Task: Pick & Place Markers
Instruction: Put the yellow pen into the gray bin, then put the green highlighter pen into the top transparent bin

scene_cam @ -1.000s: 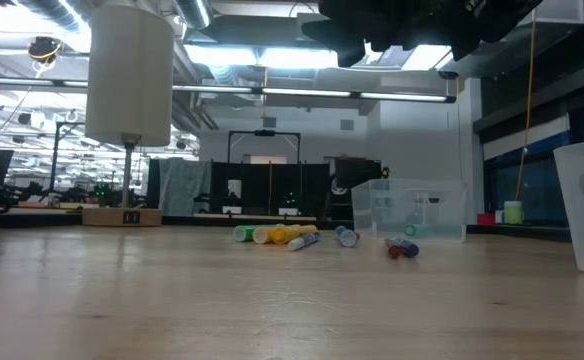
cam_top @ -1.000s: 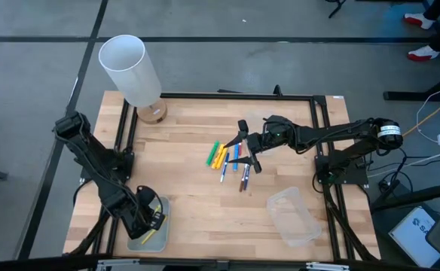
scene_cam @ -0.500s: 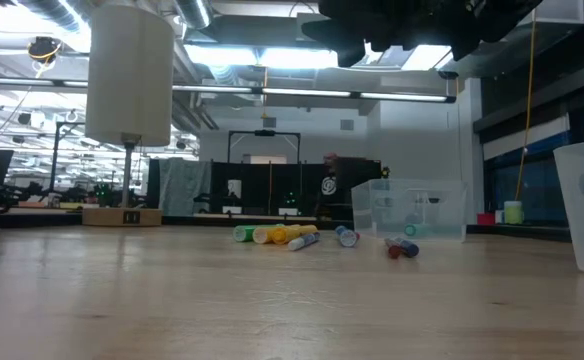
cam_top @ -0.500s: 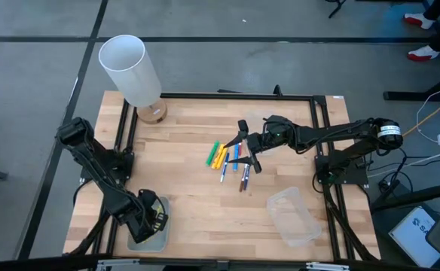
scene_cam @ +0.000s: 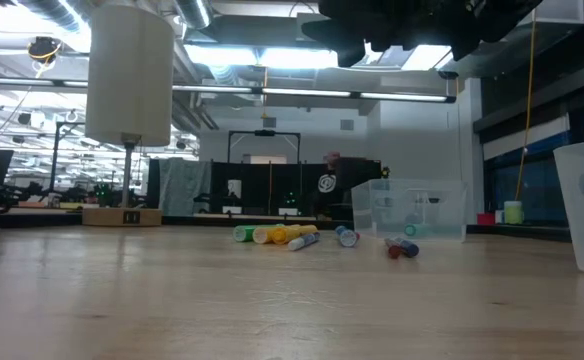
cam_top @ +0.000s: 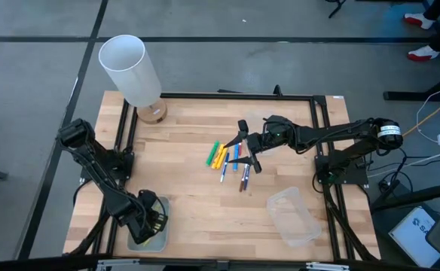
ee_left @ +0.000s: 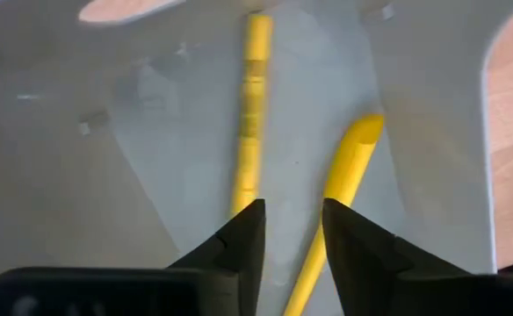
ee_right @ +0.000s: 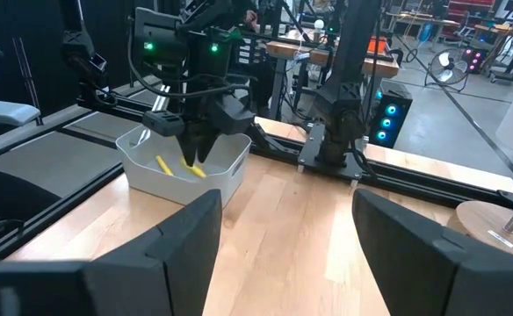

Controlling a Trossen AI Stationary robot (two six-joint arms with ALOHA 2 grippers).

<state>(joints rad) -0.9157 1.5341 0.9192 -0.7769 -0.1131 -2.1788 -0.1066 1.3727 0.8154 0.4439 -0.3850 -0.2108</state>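
Two yellow markers lie flat on the floor of a grey tray at the table's near left corner. My left gripper points down into that tray, just over them, open by a narrow gap with nothing pinched. It also shows in the right wrist view and the high view. The other markers lie in a loose pile at the table's middle. My right gripper hovers open above the pile.
A second, clear tray stands at the near right. A tall white cylinder on a round wooden base stands at the far left corner. Bare wood lies between the pile and the left tray.
My left gripper has sunk a little into the near-left tray. A yellow marker that showed at the gripper's near side in the high view is now covered by the gripper. My right arm has kept still.
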